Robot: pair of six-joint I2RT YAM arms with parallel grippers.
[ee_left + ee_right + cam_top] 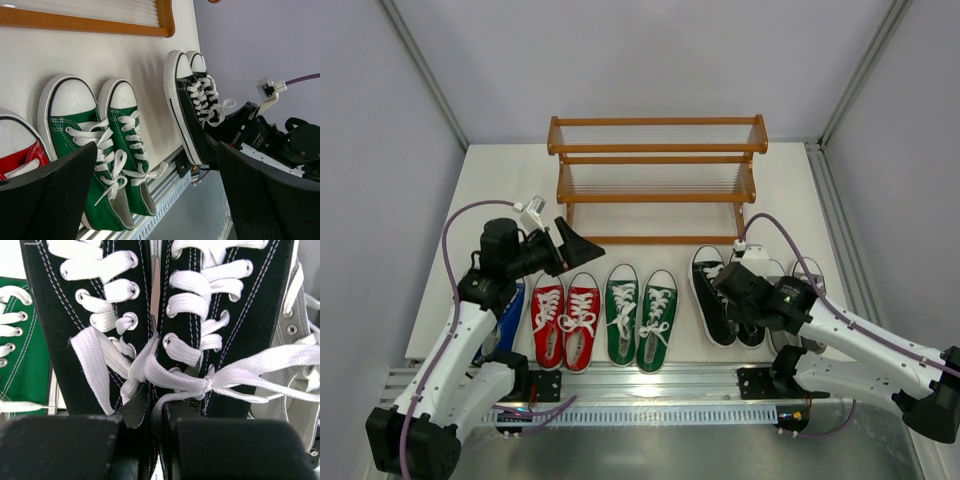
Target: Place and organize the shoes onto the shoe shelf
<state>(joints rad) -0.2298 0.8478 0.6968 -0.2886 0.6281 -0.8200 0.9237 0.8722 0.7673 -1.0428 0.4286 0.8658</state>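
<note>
The orange-brown shoe shelf (pixel 657 148) stands empty at the back centre. The shoes lie in a row along the front edge: a blue pair (pixel 510 310) mostly hidden under my left arm, a red pair (pixel 565 322), a green pair and a grey pair (pixel 808 270); my right gripper holds a black pair up off the table. My left gripper (pixel 576 244) hovers wide open and empty above the red pair. In the right wrist view my right gripper (pixel 156 440) is shut on the touching inner walls of the two black shoes (pixel 50 305), just behind their lace bows.
The left wrist view shows the green pair (pixel 102 210), the black pair (pixel 187 115), a red toe (pixel 27 155), the shelf's bottom rail (pixel 90 22) and my right arm (pixel 280 140). A grey shoe (pixel 280 395) lies beside the raised black pair. A metal rail (pixel 650 380) runs along the front.
</note>
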